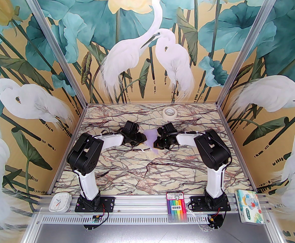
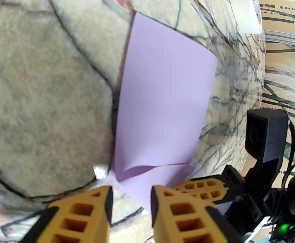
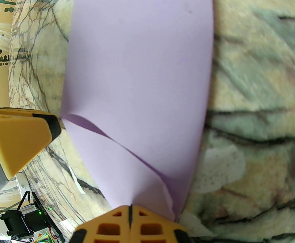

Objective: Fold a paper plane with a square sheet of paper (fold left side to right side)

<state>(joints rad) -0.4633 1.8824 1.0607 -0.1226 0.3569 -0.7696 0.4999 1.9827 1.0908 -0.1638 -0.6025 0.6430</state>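
From above, both arms reach low over the marble table (image 1: 147, 171) with elbows raised. The left gripper (image 1: 144, 137) and right gripper (image 1: 157, 143) face each other, with the square sheet of paper (image 1: 151, 136) between them. At the left wrist, the jaws stand narrowly parted over the sheet's near corner, and its doubled-over body stretches ahead. At the right wrist, the jaws are pressed together, pinching the sheet's near edge.

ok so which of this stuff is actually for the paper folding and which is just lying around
For the job: square sheet of paper; left pincer, open at its edge; right pincer, shut on its edge.
Lying about: tape roll, clock, marker pack, tissue pack.
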